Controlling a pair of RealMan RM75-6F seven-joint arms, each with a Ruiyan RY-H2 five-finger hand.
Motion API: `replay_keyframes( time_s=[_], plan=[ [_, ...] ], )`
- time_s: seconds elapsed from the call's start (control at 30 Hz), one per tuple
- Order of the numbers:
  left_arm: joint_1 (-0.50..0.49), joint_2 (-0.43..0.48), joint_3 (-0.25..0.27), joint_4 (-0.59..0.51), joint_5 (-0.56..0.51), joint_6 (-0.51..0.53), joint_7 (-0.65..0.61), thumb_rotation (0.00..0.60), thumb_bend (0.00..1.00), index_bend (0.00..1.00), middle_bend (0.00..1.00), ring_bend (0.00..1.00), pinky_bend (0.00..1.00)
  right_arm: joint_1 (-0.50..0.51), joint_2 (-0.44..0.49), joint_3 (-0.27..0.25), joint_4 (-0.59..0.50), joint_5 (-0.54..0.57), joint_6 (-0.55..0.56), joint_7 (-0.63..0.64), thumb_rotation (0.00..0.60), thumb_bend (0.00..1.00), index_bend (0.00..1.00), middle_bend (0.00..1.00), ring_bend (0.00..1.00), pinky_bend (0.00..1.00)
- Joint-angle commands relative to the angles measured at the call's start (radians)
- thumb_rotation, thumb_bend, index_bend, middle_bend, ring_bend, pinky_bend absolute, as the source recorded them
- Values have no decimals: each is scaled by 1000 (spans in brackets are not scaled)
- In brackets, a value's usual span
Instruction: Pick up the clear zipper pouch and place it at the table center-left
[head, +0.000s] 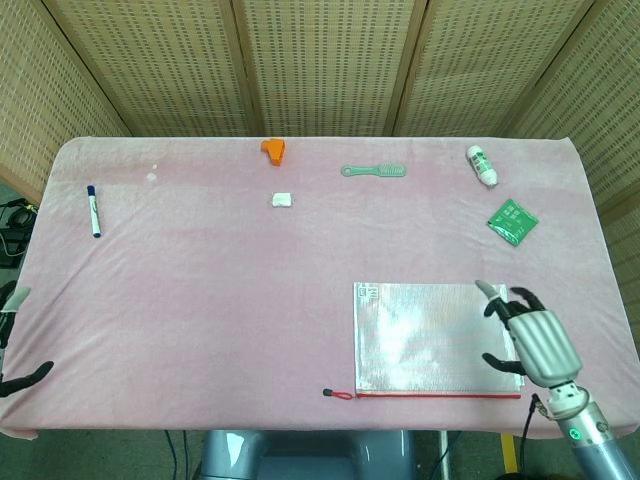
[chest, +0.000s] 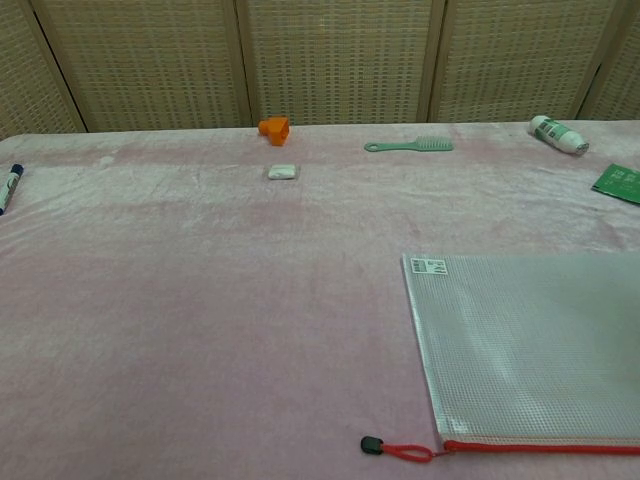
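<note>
The clear zipper pouch (head: 430, 338) lies flat near the table's front right, its red zipper along the near edge and a red pull cord (head: 340, 394) at its left corner. In the chest view the pouch (chest: 520, 345) fills the lower right. My right hand (head: 527, 338) hovers over the pouch's right edge with its fingers partly curled and nothing in them. Only the fingertips of my left hand (head: 20, 345) show at the far left edge, off the table and spread apart. Neither hand shows in the chest view.
On the pink tablecloth (head: 200, 290) lie a blue marker (head: 93, 210), an orange piece (head: 273, 149), a small white block (head: 282, 200), a green brush (head: 375, 171), a white bottle (head: 482, 165) and a green packet (head: 512, 221).
</note>
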Motion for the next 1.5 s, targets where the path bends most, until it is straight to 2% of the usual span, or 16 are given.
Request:
replay_keyframes(
  time_s=[0.03, 0.2, 0.33, 0.57, 0.77, 1.07, 1.27, 1.5],
  plan=[
    [-10, -13, -7, -3, -19, -16, 29, 600, 0, 0, 0, 0, 0, 191, 53, 25, -77, 38, -282, 120, 600, 0, 132, 854, 821, 943],
    [-20, -31, -16, 1, -54, -35, 76, 600, 0, 0, 0, 0, 0, 307, 11, 53, -92, 149, -453, 98, 600, 15, 294, 925, 898, 1000],
    [-26, -38, -22, 2, -72, -44, 88, 600, 0, 0, 0, 0, 0, 368, -37, 60, -103, 230, -540, 95, 600, 110, 376, 949, 917, 1000],
    [-36, -45, -28, 7, -99, -62, 102, 600, 0, 0, 0, 0, 0, 478, -136, 41, -84, 381, -661, 10, 600, 259, 430, 958, 926, 1000],
    [-41, -45, -33, 9, -114, -68, 101, 600, 0, 0, 0, 0, 0, 564, -245, -18, -54, 528, -674, -132, 600, 338, 437, 957, 926, 1000],
    [-48, -44, -34, 17, -127, -84, 89, 600, 0, 0, 0, 0, 0, 655, -366, -86, -38, 702, -600, -292, 600, 394, 450, 957, 926, 1000],
    [-52, -43, -36, 20, -135, -90, 84, 600, 0, 0, 0, 0, 0, 697, -412, -111, -23, 785, -558, -345, 600, 412, 451, 957, 926, 1000],
    [-56, -47, -35, 23, -135, -91, 87, 600, 0, 0, 0, 0, 0, 717, -447, -124, -3, 833, -534, -357, 600, 427, 462, 958, 926, 1000]
  ],
)
